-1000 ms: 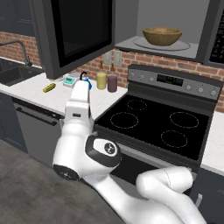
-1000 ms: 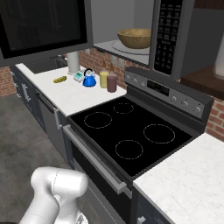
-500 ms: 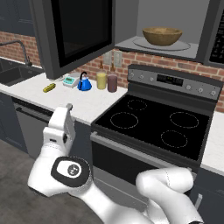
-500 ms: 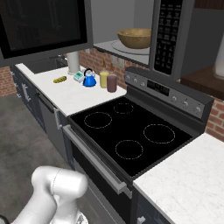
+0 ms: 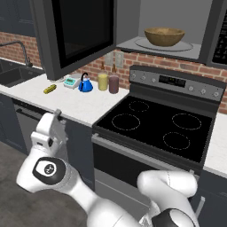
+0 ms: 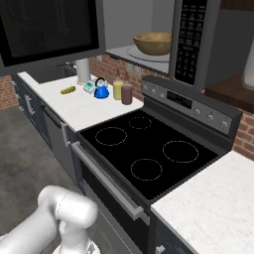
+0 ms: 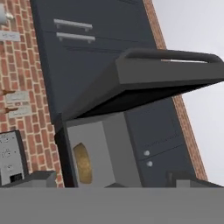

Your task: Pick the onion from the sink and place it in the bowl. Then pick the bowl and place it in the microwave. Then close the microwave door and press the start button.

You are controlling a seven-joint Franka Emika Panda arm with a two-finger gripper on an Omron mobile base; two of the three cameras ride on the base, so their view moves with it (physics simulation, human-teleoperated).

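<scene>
Nearest the base, low at the left in front of the counter (image 5: 75, 104), the gripper (image 5: 56, 116) points upward with its jaws spread wide and holding nothing. Farther back and up, the bowl (image 5: 164, 36) sits inside the microwave (image 5: 170, 48); the microwave door (image 5: 75, 33) stands swung open to the left.

counter (image 5: 66, 99): blue kettle (image 5: 85, 84), two jars (image 5: 108, 82), small yellow item, perhaps a vegetable (image 5: 50, 89)
</scene>
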